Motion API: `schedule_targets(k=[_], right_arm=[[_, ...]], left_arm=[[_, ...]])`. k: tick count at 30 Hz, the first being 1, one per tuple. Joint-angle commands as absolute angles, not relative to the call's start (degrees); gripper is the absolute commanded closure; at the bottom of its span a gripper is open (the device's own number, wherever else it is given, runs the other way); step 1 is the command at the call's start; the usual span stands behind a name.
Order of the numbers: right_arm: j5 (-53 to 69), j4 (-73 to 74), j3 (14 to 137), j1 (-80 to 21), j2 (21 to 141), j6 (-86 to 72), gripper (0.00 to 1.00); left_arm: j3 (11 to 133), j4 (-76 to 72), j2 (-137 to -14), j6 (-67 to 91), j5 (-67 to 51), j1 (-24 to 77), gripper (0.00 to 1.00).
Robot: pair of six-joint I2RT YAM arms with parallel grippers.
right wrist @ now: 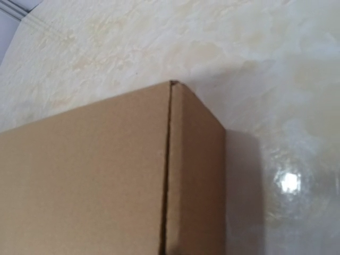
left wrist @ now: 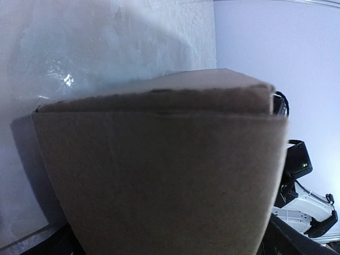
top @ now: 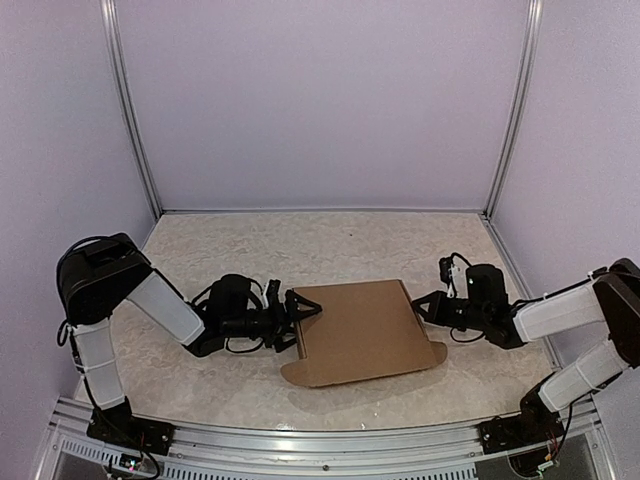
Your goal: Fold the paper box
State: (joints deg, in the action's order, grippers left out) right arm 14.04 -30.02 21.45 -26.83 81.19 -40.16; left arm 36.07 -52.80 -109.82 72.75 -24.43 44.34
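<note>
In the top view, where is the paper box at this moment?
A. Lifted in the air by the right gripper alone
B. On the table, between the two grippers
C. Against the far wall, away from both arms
B: the paper box lies flat on the table, with the left gripper at its left side and the right gripper at its right side.
</note>
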Motion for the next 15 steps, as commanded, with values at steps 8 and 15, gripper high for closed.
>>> schedule_targets(k=[8,15], right_arm=[[13.11,-22.11,16.97,-25.62,81.02,-39.64,1.0],[13.08,-21.89,16.71,-25.6,80.18,-39.78,1.0]], left_arm=[[34.9,-66.48,-113.36,80.43,-26.41,45.31,0.13],[34.69,-67.24,-113.32,80.78,-26.37,45.44,0.26]])
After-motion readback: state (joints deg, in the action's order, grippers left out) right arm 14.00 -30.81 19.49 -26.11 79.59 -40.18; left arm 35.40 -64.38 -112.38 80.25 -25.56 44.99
